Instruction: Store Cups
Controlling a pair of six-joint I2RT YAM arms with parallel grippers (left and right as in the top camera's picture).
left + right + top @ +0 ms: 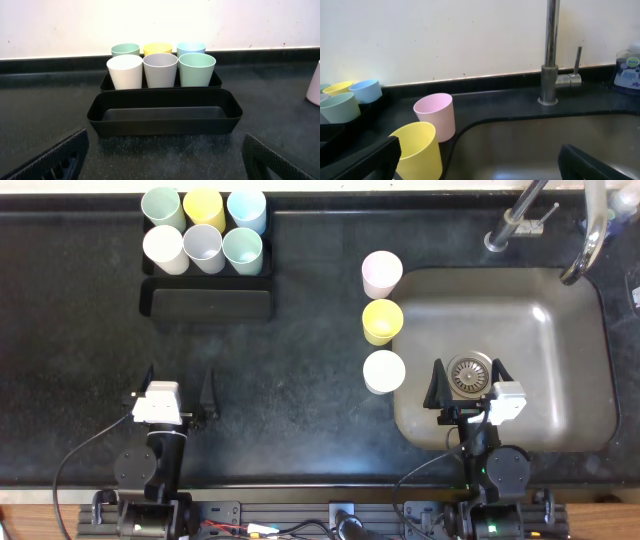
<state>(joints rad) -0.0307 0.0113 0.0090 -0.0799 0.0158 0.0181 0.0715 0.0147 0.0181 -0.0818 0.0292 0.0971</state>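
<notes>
Three loose cups stand in a line on the black counter beside the sink's left rim: pink (pixel 381 273) (pixel 436 116), yellow (pixel 382 320) (pixel 417 147) and white (pixel 384 371). At the back left, a black tray (pixel 268 262) holds several upright cups (pixel 160 69). An empty black tray (pixel 207 304) (pixel 165 112) lies just in front of it. My left gripper (pixel 178 392) (pixel 165 145) is open, well above the counter, facing the empty tray. My right gripper (pixel 468 383) (pixel 480 150) is open over the sink near the drain, with the cup line off to its left.
The steel sink (pixel 560 310) fills the right side, with a drain (pixel 470 372) and a faucet (pixel 520 215) (pixel 550 50) behind it. A soap bottle (pixel 627 70) stands at the far right. Bare counter lies between the trays and the loose cups.
</notes>
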